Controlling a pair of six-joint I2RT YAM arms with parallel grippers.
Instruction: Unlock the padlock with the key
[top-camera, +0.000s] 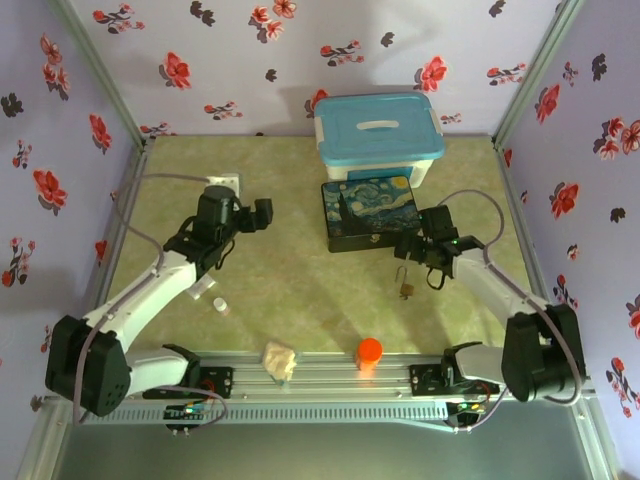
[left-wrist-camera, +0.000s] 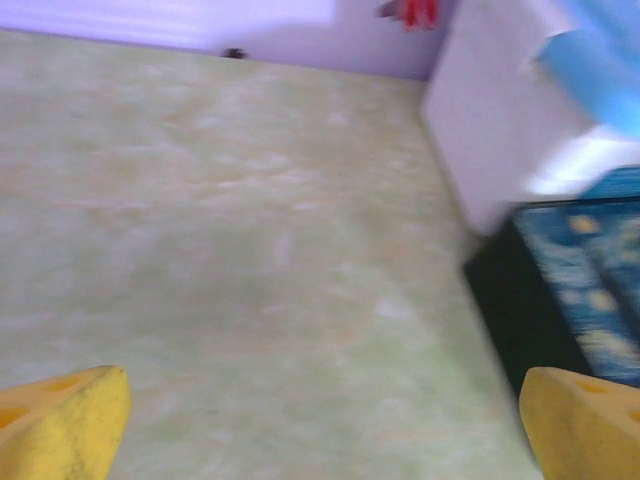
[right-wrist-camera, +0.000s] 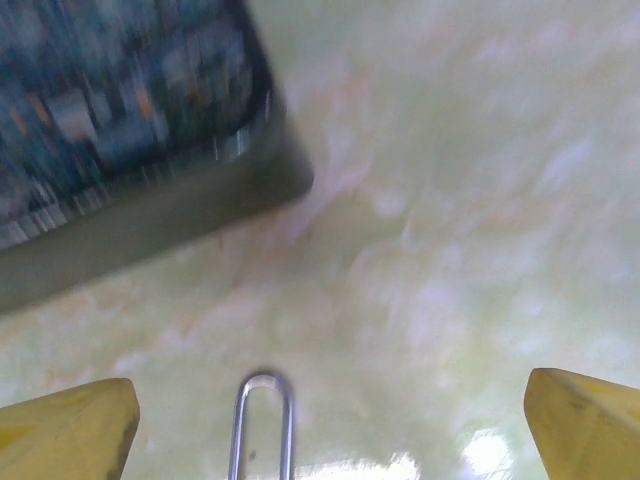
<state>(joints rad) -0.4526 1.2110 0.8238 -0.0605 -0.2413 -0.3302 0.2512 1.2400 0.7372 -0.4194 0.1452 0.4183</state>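
The padlock (top-camera: 404, 286), a tiny brass body with a thin silver shackle, lies on the green table in front of the starry-night box (top-camera: 368, 212). In the right wrist view only the top of its shackle (right-wrist-camera: 262, 425) shows at the bottom edge, left of centre. My right gripper (top-camera: 418, 252) hovers just behind the padlock, open, with its yellow fingertips (right-wrist-camera: 70, 430) wide apart and nothing between them. My left gripper (top-camera: 252, 216) is open over bare table at mid left, its yellow fingertips (left-wrist-camera: 60, 425) far apart. The key sticks out of the near end of the padlock.
A white bin with a blue lid (top-camera: 378, 135) stands behind the starry-night box (left-wrist-camera: 590, 290). A small white cylinder (top-camera: 220, 305) lies near the left arm. An orange cylinder (top-camera: 369, 352) and a crumpled cream lump (top-camera: 279, 358) sit at the near edge. Flowered walls close in three sides.
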